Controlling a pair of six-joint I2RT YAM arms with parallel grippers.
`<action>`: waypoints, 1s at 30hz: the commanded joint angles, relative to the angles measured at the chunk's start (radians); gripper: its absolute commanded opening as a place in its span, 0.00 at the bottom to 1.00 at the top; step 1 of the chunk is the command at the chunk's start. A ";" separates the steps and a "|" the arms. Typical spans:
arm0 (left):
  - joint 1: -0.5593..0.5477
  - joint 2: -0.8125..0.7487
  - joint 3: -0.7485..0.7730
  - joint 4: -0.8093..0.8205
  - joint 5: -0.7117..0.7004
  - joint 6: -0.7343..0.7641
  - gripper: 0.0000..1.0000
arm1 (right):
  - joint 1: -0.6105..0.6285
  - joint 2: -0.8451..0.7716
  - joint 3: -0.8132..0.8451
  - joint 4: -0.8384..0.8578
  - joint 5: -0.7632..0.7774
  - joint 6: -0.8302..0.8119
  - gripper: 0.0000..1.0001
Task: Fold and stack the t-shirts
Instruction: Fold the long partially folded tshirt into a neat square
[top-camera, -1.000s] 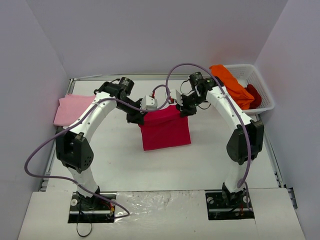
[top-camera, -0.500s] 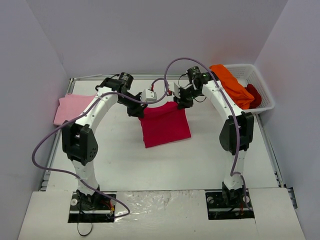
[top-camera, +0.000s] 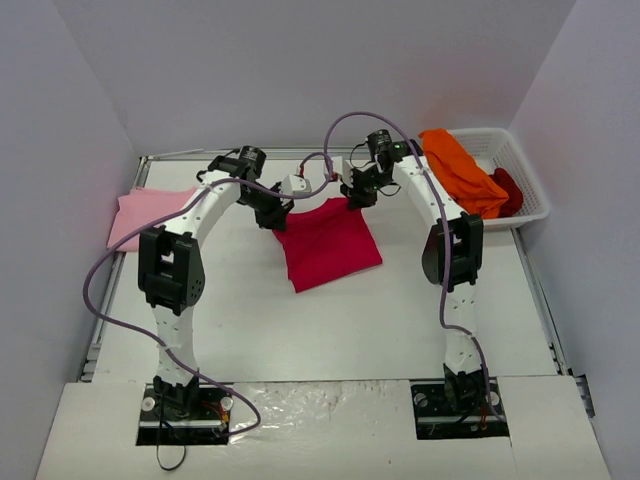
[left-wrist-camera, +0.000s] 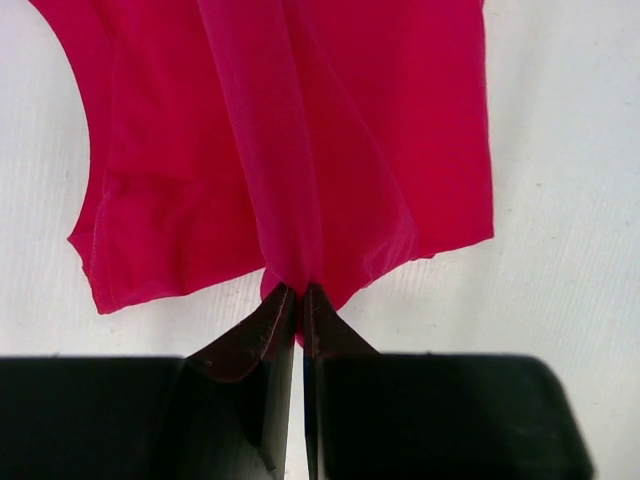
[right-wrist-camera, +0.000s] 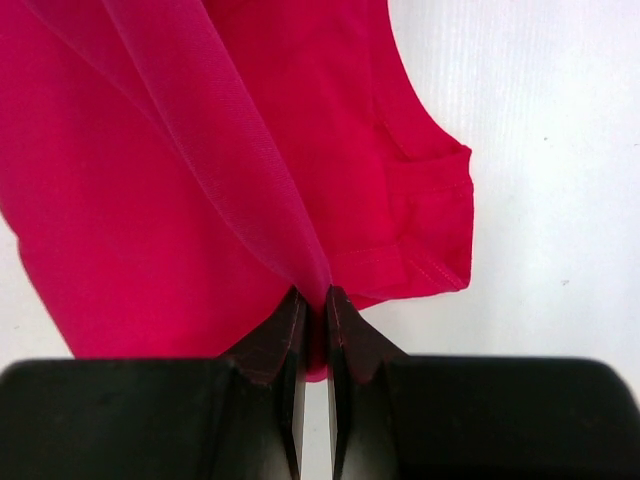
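Pinching a fold of the large crimson-magenta cloth t-shirt (top-camera: 330, 250), the left gripper (left-wrist-camera: 300, 292) and right gripper (right-wrist-camera: 314, 296) are each clamped tight on its far edge, the left one at the far-left corner and the right one at the far-right. The shirt drapes nearward from both onto the middle of the white table (top-camera: 300, 330).

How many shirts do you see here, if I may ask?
4: crimson shirt mid-table; pink shirt at the left edge; orange shirt over the basket; dark red shirt inside it. More may hide there.
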 joint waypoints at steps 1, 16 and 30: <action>0.021 0.008 0.049 0.035 -0.017 -0.037 0.02 | -0.018 0.047 0.078 0.000 -0.020 0.015 0.00; 0.036 0.098 0.084 0.195 -0.125 -0.184 0.56 | -0.030 0.162 0.170 0.123 -0.021 0.122 0.62; 0.036 -0.131 -0.050 0.317 -0.300 -0.369 0.75 | -0.017 -0.171 -0.126 0.252 0.109 0.228 0.68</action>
